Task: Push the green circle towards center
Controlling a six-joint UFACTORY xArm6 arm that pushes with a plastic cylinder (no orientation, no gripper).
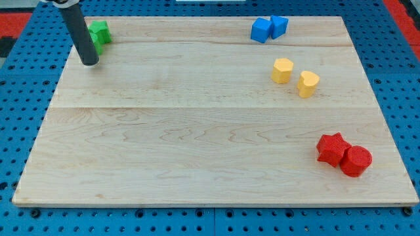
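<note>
A green star-shaped block sits near the board's top left corner; the rod partly hides it, so whether it is one block or two cannot be made out. My tip rests on the board just below and left of the green block, close to it or touching.
Two blue blocks touch each other at the top right. A yellow block and a yellow heart-like block lie below them. A red star touches a red cylinder at the lower right. The wooden board lies on a blue pegboard.
</note>
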